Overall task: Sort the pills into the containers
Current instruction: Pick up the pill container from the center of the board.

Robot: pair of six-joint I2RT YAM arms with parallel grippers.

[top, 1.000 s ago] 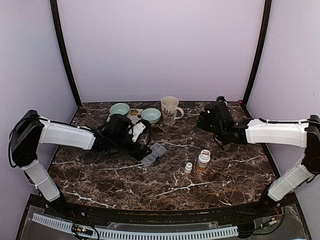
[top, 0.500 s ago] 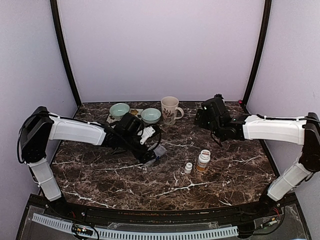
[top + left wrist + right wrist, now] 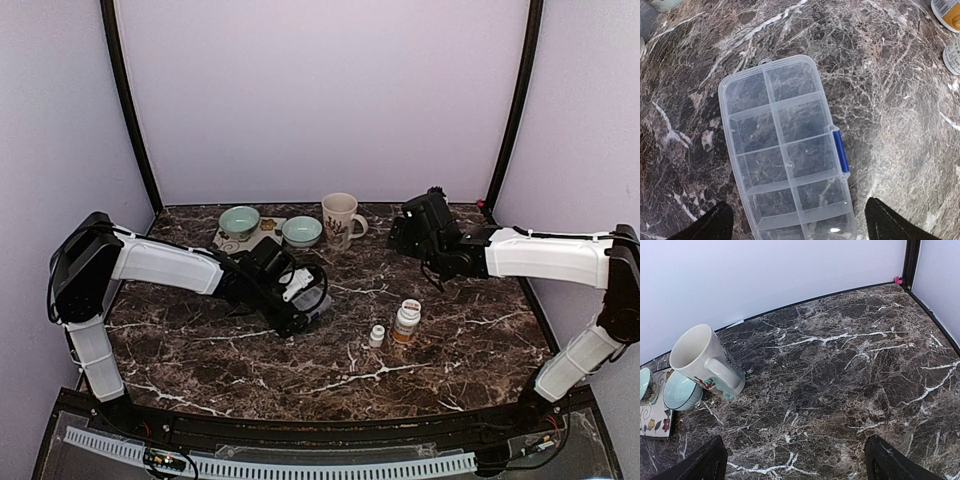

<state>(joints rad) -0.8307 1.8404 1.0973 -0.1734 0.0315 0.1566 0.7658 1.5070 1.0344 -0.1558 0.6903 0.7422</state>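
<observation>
The clear organiser box (image 3: 785, 150) lies flat on the marble, lid down, with a blue latch (image 3: 840, 150) on its right side. Its compartments look empty. My left gripper (image 3: 800, 225) is open and hovers over the box's near end, one finger on each side and apart from it. In the top view the left gripper (image 3: 300, 303) hides most of the box (image 3: 318, 312). My right gripper (image 3: 408, 236) is open and empty over bare marble at the back right; it also shows in the right wrist view (image 3: 795, 465). I cannot make out any pills.
An amber bottle (image 3: 406, 320) and a small white bottle (image 3: 377, 336) stand right of the box. A white mug (image 3: 340, 217) and two pale green bowls (image 3: 239, 218) (image 3: 301, 231) stand at the back, by a patterned plate (image 3: 268, 226). Walls enclose the table.
My left gripper has moved down and now sits over the organiser box, covering it in the top view. The right gripper barely moved.
</observation>
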